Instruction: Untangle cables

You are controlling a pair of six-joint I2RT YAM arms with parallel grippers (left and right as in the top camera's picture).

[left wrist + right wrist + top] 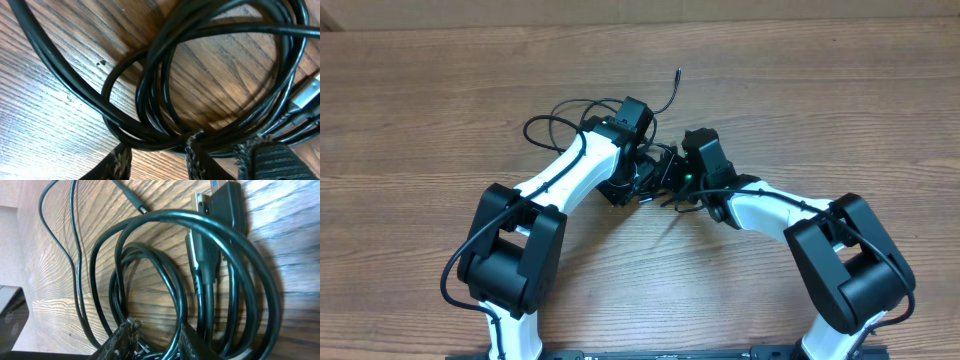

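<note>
The left gripper (632, 183) and right gripper (672, 183) are hovering tip to tip at mid-table, jaws narrowly parted among strands; I cannot tell whether either is pinching one. The thin black flexible cables (65, 67) are lying coiled beneath them, one loop trailing far-left, so the untangling looks barely begun. Next, each gripper likely needs a separate strand to draw outward across the bare brown wooden table (840, 90), whose edges are lying well apart from the bundle.

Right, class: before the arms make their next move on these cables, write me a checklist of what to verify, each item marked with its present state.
1. Cables visible in both wrist views: ok.
2. Untangled: not ok, the loops overlap.
3. Left gripper jaws apart: ok.
4. Right gripper holding a strand: cannot tell.
5. Loose end lying apart from the coil: ok.
</note>
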